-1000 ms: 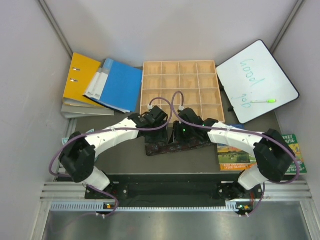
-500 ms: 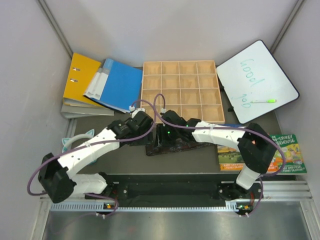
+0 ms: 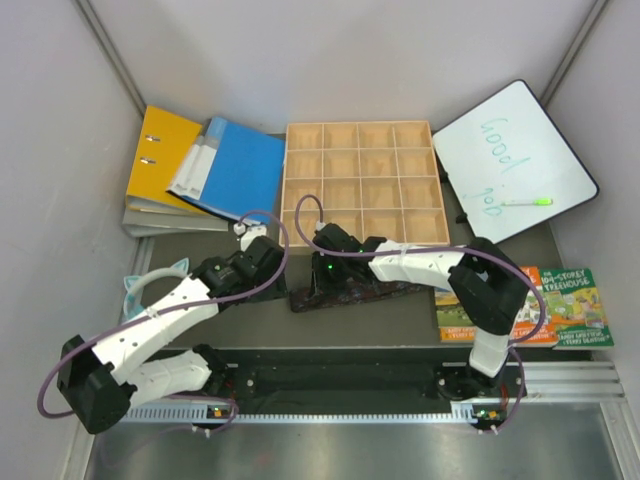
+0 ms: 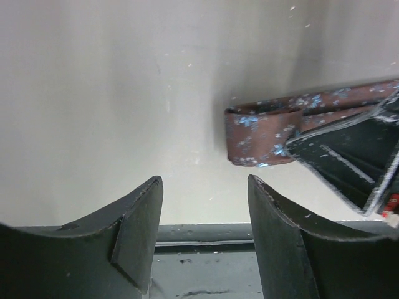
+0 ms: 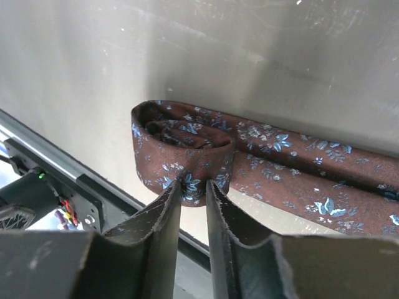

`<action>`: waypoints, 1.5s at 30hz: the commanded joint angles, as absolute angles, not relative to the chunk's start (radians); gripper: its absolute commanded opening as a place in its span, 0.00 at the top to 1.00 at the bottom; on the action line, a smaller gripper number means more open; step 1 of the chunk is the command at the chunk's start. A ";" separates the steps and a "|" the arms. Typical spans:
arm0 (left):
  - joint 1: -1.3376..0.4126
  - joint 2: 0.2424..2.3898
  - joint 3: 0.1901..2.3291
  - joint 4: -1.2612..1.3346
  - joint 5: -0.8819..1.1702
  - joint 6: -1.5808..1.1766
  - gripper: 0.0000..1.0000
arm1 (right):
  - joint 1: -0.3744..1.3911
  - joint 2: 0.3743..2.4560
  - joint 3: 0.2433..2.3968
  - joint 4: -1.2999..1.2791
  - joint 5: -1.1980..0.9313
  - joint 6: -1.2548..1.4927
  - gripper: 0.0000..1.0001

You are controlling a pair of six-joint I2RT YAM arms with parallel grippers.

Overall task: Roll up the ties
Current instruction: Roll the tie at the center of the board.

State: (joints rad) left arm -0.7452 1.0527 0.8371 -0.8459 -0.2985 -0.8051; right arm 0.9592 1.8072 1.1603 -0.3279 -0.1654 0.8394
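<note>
At the folded end of the tie (image 5: 280,156), right gripper (image 5: 194,185) touches the fabric; left gripper (image 4: 202,187) gapes, empty; top view hides the contact.

Seen from above, the right pincer (image 3: 315,282) hides the rolled end of the tie (image 3: 372,290); the right wrist view's edge crops its tail.

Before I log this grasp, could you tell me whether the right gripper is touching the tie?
Touching. The right wrist view shows the right gripper touching the rolled end of the tie with its fingertips.
</note>
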 commanded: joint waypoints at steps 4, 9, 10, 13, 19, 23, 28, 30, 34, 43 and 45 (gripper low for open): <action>-0.739 1.006 0.767 -0.784 -0.290 -0.827 0.39 | 0.957 1.824 1.169 -0.302 -0.140 0.825 0.78; -0.738 1.008 0.738 -0.706 -0.252 -0.813 0.41 | 0.942 1.825 1.138 -0.291 -0.143 0.825 0.79; -0.738 1.011 0.727 -0.697 -0.244 -0.811 0.41 | 0.937 1.824 1.132 -0.288 -0.144 0.825 0.79; -0.739 1.019 0.707 -0.647 -0.229 -0.807 0.41 | 0.933 1.824 1.115 -0.276 -0.149 0.825 0.80; -0.739 1.061 0.669 -0.556 -0.196 -0.801 0.43 | 0.933 1.847 1.109 -0.268 -0.153 0.825 0.82; -0.739 1.097 0.654 -0.509 -0.196 -0.801 0.43 | 0.931 1.861 1.103 -0.268 -0.150 0.824 0.82; -0.739 1.117 0.624 -0.462 -0.190 -0.798 0.44 | 0.927 1.870 1.088 -0.262 -0.147 0.824 0.83; -0.739 1.120 0.606 -0.427 -0.180 -0.796 0.44 | 0.922 1.870 1.083 -0.259 -0.147 0.825 0.83; -0.739 1.137 0.594 -0.397 -0.175 -0.798 0.45 | 0.919 1.871 1.072 -0.259 -0.147 0.822 0.84; -0.739 1.201 0.574 -0.342 -0.152 -0.813 0.50 | 0.916 1.878 1.060 -0.255 -0.150 0.822 0.84; -0.739 1.209 0.569 -0.334 -0.155 -0.818 0.52 | 0.916 1.878 1.060 -0.253 -0.150 0.822 0.85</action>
